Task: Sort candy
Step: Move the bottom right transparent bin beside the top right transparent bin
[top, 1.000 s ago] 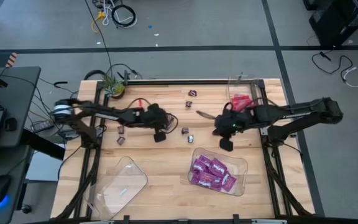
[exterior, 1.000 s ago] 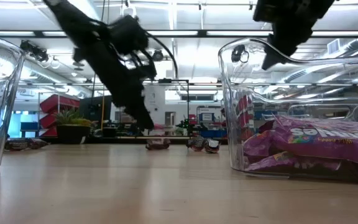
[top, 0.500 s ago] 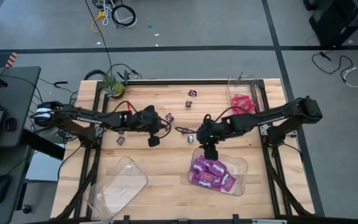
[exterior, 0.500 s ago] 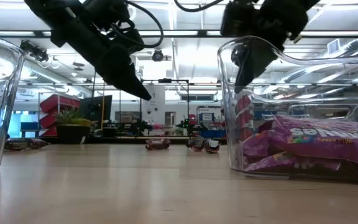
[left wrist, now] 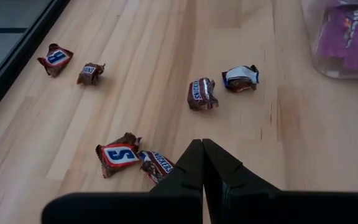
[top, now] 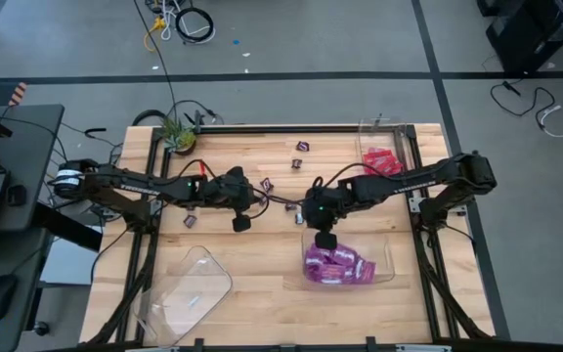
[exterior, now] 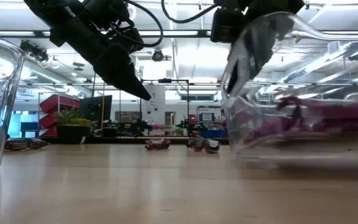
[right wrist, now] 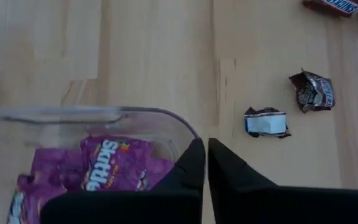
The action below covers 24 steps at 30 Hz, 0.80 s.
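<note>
you see the right gripper (top: 324,238) pinching the clear plastic tray (top: 384,266) of glossy purple candy packets (top: 338,268); left gripper (top: 241,224) pressed together above small brown wrapped candies (left wrist: 202,94).

Even, bright overhead light. Ceiling strip lamps (exterior: 166,32) glare in low view. Clear tray (exterior: 303,93) with purple packets (exterior: 328,118) motion-blurred. Soft, short shadows on table (top: 262,264). Wrist views sharp.

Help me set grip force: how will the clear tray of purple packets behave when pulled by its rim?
Probably light and thin-walled: the clear tray tilts where the right gripper pinches its rim. Likely tippy, and the loose purple packets may slide inside.
</note>
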### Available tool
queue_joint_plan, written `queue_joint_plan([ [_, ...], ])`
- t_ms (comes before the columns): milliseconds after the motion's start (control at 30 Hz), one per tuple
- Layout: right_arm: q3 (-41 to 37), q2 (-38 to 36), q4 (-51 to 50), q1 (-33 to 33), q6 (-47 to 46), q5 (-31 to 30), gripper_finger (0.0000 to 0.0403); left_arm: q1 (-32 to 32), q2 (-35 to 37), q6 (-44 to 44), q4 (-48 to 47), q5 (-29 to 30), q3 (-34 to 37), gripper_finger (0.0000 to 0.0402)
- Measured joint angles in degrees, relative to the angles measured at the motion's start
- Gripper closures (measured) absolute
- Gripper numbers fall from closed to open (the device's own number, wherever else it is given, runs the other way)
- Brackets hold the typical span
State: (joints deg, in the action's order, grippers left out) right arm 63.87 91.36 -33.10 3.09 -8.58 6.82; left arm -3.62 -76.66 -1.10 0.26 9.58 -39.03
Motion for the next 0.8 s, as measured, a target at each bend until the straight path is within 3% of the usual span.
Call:
queue_joint_plan([
  [400, -0.2, -1.9, -0.4, 0.9, -0.1, 1.0, 0.0286, 0.0, 0.0, -0.1, -0.3, 0.0, -0.1, 0.04],
  [533, -0.2, -1.8, 0.2, 1.4, 0.6, 6.3, 0.0259, 0.0, 0.0, -0.1, -0.3, 0.0, -0.1, 0.04],
  [667, -0.2, -0.4, 0.9, 1.2, 1.3, 8.0, 0.026, 0.0, 0.0, -0.1, -0.2, 0.0, -0.1, 0.04],
  [800, -0.2, 2.4, 0.5, -0.2, 1.7, 7.9, 0.0293, 0.0, 0.0, -0.1, -0.2, 0.0, -0.1, 0.04],
])
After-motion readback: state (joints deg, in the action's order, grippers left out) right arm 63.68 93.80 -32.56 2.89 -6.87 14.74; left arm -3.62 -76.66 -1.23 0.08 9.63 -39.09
